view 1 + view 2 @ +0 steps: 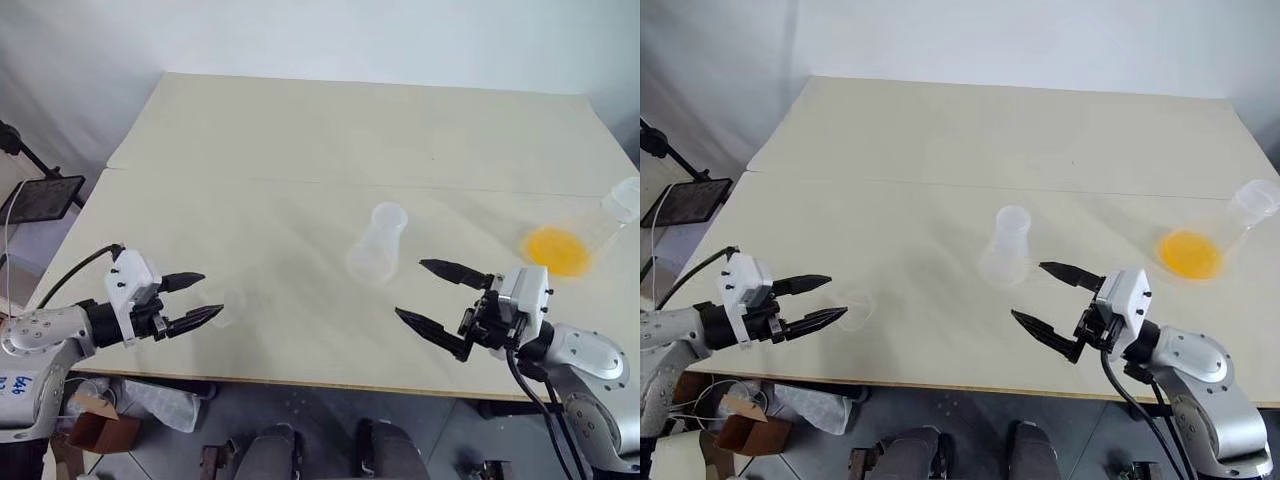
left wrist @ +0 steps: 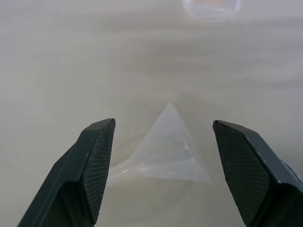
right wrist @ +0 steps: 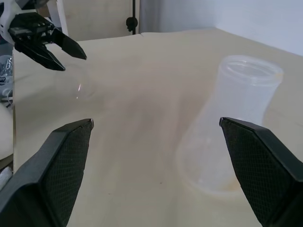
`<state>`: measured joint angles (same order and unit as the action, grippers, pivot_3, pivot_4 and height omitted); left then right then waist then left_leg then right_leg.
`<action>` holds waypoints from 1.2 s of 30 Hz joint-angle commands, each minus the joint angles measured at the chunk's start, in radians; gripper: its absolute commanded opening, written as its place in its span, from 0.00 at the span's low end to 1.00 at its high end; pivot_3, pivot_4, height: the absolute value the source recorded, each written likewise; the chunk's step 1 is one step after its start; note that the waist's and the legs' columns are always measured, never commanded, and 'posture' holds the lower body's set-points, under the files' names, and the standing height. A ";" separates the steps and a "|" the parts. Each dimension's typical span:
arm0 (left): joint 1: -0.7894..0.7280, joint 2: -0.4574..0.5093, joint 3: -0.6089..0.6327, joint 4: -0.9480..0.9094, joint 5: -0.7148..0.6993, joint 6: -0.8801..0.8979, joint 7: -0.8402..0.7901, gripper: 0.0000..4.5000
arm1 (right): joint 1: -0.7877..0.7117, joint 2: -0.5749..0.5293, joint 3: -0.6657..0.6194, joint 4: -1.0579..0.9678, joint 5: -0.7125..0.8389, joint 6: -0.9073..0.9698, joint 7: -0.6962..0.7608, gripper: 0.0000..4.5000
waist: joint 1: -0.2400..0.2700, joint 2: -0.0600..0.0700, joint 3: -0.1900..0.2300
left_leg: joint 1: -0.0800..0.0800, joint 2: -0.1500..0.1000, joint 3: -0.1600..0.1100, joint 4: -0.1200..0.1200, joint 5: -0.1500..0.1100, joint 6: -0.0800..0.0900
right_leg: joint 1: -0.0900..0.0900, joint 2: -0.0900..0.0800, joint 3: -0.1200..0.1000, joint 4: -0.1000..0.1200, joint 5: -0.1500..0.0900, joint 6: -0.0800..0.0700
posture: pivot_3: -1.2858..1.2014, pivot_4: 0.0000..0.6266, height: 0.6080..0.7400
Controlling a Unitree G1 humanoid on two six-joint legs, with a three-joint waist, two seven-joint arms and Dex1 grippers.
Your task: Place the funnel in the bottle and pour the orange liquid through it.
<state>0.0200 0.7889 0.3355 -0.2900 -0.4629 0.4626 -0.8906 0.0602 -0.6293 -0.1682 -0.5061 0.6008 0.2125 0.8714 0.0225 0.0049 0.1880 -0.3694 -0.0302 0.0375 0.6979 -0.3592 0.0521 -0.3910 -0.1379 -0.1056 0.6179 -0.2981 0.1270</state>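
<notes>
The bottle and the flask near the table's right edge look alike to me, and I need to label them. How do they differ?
The bottle stands near the table's middle and looks empty; the flask by the right edge holds the orange liquid. The bottle is the smaller, the flask the larger. The bottle sits right ahead of the open right gripper, the flask off to its side. Both are clear with open straight necks.

Pale table (image 1: 300,130), tablet stand (image 1: 40,197) beside it

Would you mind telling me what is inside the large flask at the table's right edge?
The large flask holds a shallow pool of orange liquid across its base, seen through the clear wall. Its neck looks empty; nothing else shows inside.
</notes>
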 commanded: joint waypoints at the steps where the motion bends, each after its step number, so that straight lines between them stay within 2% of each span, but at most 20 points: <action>1: 0.014 0.008 0.004 -0.016 0.018 -0.004 0.023 0.78 | -0.009 0.007 -0.011 -0.014 0.006 -0.024 0.007 1.00 | 0.000 0.000 0.000 | 0.000 0.000 0.000 0.000 0.000 0.000 | 0.000 0.001 0.000 0.000 0.000 0.000 | 0.52 0.24 1.00; 8: -0.001 0.037 -0.012 0.054 0.084 -0.028 0.038 0.78 | -0.019 0.014 -0.011 -0.008 -0.002 -0.029 0.003 1.00 | 0.000 0.000 0.000 | 0.000 0.001 0.000 0.000 0.000 -0.001 | 0.000 0.003 0.000 -0.001 0.000 0.000 | 0.52 0.24 1.00; 20: -0.048 0.013 -0.032 0.113 0.098 -0.050 0.051 0.78 | -0.034 0.040 0.008 0.002 -0.024 -0.038 -0.008 1.00 | -0.001 0.000 0.000 | 0.000 0.001 0.001 0.000 -0.001 -0.001 | 0.000 0.003 0.000 -0.002 0.000 0.000 | 0.52 0.24 1.00; 23: -0.063 0.018 -0.047 0.135 0.105 -0.046 0.050 0.65 | -0.033 0.045 0.005 0.000 -0.031 -0.041 -0.012 1.00 | 0.000 0.000 0.000 | 0.000 0.001 0.001 0.000 -0.001 -0.001 | 0.000 0.003 0.000 -0.002 0.000 0.000 | 0.52 0.24 1.00; 32: -0.079 0.018 -0.056 0.148 0.100 -0.044 0.044 0.00 | -0.031 0.056 0.007 -0.005 -0.040 -0.041 -0.020 1.00 | 0.000 0.000 0.000 | 0.000 0.001 0.001 -0.001 -0.001 -0.001 | -0.001 0.003 0.000 -0.002 0.000 0.000 | 0.52 0.24 1.00; 36: -0.088 0.015 -0.058 0.155 0.106 -0.050 0.047 0.00 | -0.031 0.059 0.007 -0.006 -0.042 -0.039 -0.020 1.00 | -0.001 0.000 0.000 | 0.000 0.001 0.001 -0.001 -0.001 -0.001 | -0.001 0.003 0.000 -0.002 0.000 0.000 | 0.52 0.24 1.00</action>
<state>-0.0614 0.8017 0.2688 -0.1379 -0.3561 0.4258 -0.8435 0.0280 -0.5765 -0.1558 -0.4943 0.5545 0.1953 0.8578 0.0218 0.0054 0.1881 -0.3695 -0.0289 0.0382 0.6970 -0.3599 0.0507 -0.3916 -0.1344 -0.1052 0.6163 -0.2983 0.1268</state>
